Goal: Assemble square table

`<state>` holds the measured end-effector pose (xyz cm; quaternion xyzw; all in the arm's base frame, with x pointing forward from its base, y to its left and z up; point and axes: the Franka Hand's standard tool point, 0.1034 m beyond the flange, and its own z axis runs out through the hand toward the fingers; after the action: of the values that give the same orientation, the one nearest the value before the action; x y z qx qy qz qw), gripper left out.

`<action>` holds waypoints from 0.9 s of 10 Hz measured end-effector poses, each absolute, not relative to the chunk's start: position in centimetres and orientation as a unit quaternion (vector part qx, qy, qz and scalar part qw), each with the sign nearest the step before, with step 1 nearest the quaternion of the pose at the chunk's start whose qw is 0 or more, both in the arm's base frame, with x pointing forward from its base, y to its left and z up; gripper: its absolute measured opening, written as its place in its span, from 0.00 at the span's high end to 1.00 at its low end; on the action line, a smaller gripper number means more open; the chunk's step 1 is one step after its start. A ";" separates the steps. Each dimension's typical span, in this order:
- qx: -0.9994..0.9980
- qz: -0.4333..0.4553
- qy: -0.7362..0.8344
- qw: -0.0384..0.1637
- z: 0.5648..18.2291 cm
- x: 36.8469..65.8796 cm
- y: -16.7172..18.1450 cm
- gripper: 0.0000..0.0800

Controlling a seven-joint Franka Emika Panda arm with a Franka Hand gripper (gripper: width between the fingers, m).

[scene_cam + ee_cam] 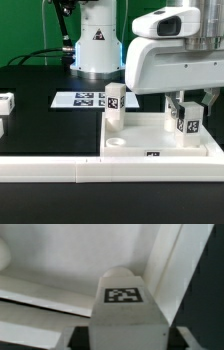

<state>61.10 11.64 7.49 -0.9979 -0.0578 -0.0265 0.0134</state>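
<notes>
Fingers (187, 121) are down over the exterior view's right end of the square table (150, 133), straddling a tagged leg (187, 122) that stands upright inside the slab's raised rim. Leg sits right between the two fingers. One finger (172, 108) shows on the leg's left in the exterior view, the other on its right side. The pads are actually pressing the leg, not just flanking it.

Wrist view: same leg (125, 303) fills the middle, tag facing the camera, rounded tip pointing away, white slab floor and rim wall (165, 263) behind it. Dark finger pads show plainly at the frame's bottom, against both sides of the leg.

Second leg (114, 104) stands upright near the slab's left end in the exterior view, well apart from the fingers. Slab lies flat on the black surface (40, 110), its front side just behind the long white border rail (60, 170), tag on its near edge (153, 154).

Marker board (80, 99) lies flat behind the slab. Two more white blocks (6, 102) sit at the exterior view's far left edge, partly cut off.
</notes>
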 end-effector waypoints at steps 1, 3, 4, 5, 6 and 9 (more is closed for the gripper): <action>-0.999 -0.028 -0.001 0.022 7.5 61.2 11.4 0.64; -0.990 -0.029 0.131 0.035 7.5 61.1 11.5 0.64; -0.984 -0.028 0.173 0.038 7.5 61.1 11.5 0.64; -0.972 -0.025 0.231 0.042 7.5 61.1 11.4 0.64; -0.958 -0.023 0.282 0.043 7.5 61.1 11.4 0.64; -0.911 -0.013 0.410 0.041 7.4 61.0 11.5 0.64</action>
<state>60.96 11.50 7.44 -0.9112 0.4097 -0.0127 0.0412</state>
